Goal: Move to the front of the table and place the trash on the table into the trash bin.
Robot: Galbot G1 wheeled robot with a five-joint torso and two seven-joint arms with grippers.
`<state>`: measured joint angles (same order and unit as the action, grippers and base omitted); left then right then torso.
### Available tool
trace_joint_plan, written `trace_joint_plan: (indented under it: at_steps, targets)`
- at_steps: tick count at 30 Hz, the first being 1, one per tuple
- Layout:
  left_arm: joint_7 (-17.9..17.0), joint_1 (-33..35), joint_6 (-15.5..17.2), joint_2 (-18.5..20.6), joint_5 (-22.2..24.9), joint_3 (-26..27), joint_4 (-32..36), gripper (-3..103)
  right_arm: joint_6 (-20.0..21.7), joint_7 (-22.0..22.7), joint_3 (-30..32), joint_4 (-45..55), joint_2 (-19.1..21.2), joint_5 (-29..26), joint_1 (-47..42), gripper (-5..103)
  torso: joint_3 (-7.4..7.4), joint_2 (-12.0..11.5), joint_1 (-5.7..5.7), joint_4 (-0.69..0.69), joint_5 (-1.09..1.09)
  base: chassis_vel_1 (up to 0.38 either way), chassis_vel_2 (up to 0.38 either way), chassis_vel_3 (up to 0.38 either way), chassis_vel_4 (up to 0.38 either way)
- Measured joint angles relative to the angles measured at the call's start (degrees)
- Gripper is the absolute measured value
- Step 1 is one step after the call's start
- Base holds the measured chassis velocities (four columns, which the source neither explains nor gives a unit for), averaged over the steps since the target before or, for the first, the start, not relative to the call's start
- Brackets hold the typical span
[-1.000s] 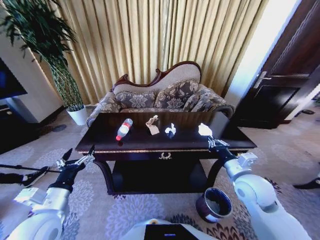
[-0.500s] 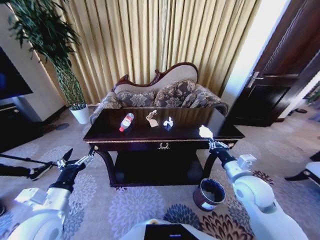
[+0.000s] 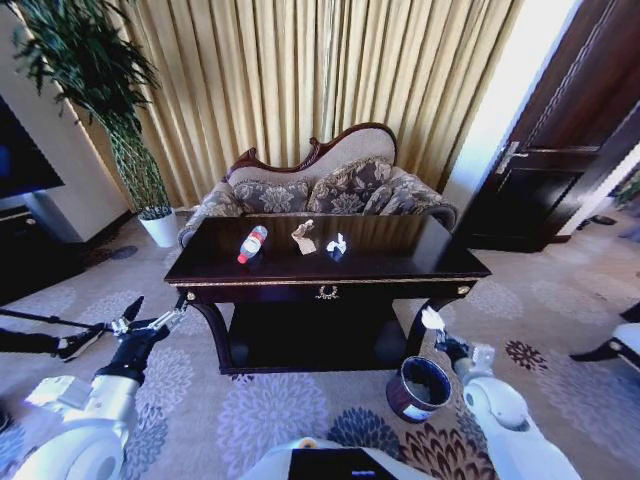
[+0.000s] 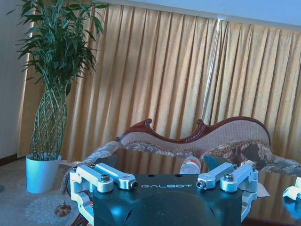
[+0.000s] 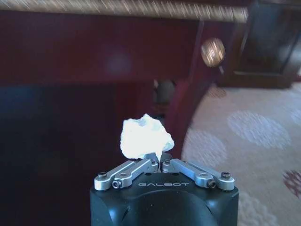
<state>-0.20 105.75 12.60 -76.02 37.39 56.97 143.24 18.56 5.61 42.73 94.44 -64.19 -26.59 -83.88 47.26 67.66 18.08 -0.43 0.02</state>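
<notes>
My right gripper (image 3: 433, 322) hangs low beside the desk's (image 3: 400, 262) front right leg, its fingers (image 5: 141, 165) pinched together on a small white crumpled wrapper (image 5: 143, 137), with the trash bin (image 3: 418, 388) on the carpet just below and a little nearer to me. My worry is the release: the wrapper looks to sit over the bin's far rim rather than its middle, so if I let go here it could clip the edge or drift onto the carpet, being so light. The grip is only on the wrapper's lower tip, so a jolt could shake it loose early. I'm also close to the carved leg, and a careless swing could knock it. My left gripper (image 3: 150, 323) waits out at the desk's left end, fingers spread apart and holding nothing. The bottle (image 3: 251, 243), the beige paper (image 3: 304, 236) and another white wrapper (image 3: 337, 245) lie in a row on the desk top, well apart from both grippers.
</notes>
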Motion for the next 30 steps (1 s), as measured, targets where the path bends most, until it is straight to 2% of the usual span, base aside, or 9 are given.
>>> trace_joint_plan:
  at_steps: [2, 6, 12, 19, 20, 23, 24, 28, 30]
  targets:
    - [0.0, 0.0, -0.1, 0.0, 0.0, 0.0, 0.0, 100, -0.1, 0.0, -0.2, -1.8, 0.0, 0.1, 0.8, 0, 0.0, 0.0, 0.0, 0.01, -0.01, 0.0, 0.0, 0.0, 0.0]
    - [0.0, 0.1, -0.5, -0.1, 0.0, 0.0, 0.0, 100, -0.4, -0.4, -1.0, -11.5, 0.2, 1.5, 4.8, 0, 0.0, 0.0, 0.0, 0.0, -0.02, 0.0, 0.0, 0.0, 0.0]
    - [0.1, 0.2, -0.8, -0.1, 0.1, 0.3, 0.0, 100, -2.2, -0.8, -2.1, -25.2, -0.4, 6.5, 10.3, 0, 0.0, 0.0, 0.0, 0.0, -0.01, 0.0, 0.0, 0.0, 0.0]
    - [0.2, 0.3, -1.0, -0.1, 0.4, 0.6, 0.0, 100, -3.1, -1.1, -3.0, -32.3, -1.0, 7.9, 13.5, 0, 0.0, 0.0, 0.0, 0.0, -0.02, 0.0, 0.0, 0.0, 0.0]
    - [0.2, 0.3, -1.1, -0.1, 0.4, 0.6, 0.0, 100, -3.2, -1.1, -3.1, -33.0, -1.3, 8.6, 13.9, -3, 0.0, 0.0, 0.0, 0.01, -0.01, 0.0, 0.0, 0.0, 0.0]
    - [0.2, 0.3, -1.2, -0.1, 0.4, 0.6, 0.0, 100, -3.9, -1.1, -3.1, -33.2, -1.8, 9.1, 14.2, 8, 0.0, 0.0, 0.0, 0.0, -0.02, 0.0, 0.0, 0.0, 0.0]
    - [0.2, 0.3, -1.2, -0.1, 0.4, 0.6, 0.0, 100, -3.9, -1.1, -3.1, -33.2, -1.8, 9.1, 14.2, 8, 0.0, 0.0, 0.0, 0.0, -0.02, 0.0, 0.0, 0.0, 0.0]
    - [0.2, 0.3, -1.4, -0.1, 0.4, 0.6, 0.0, 100, -4.2, -1.1, -3.1, -32.6, -2.1, 9.2, 14.4, 28, 0.0, 0.0, 0.0, 0.01, -0.03, 0.0, 0.0, 0.0, 0.0]
    - [0.2, 0.3, -1.5, -0.1, 0.4, 0.6, 0.0, 100, -4.3, -1.1, -3.1, -32.5, -2.1, 9.1, 14.4, 28, 0.0, 0.0, 0.0, 0.0, -0.02, 0.0, 0.0, 0.0, 0.0]
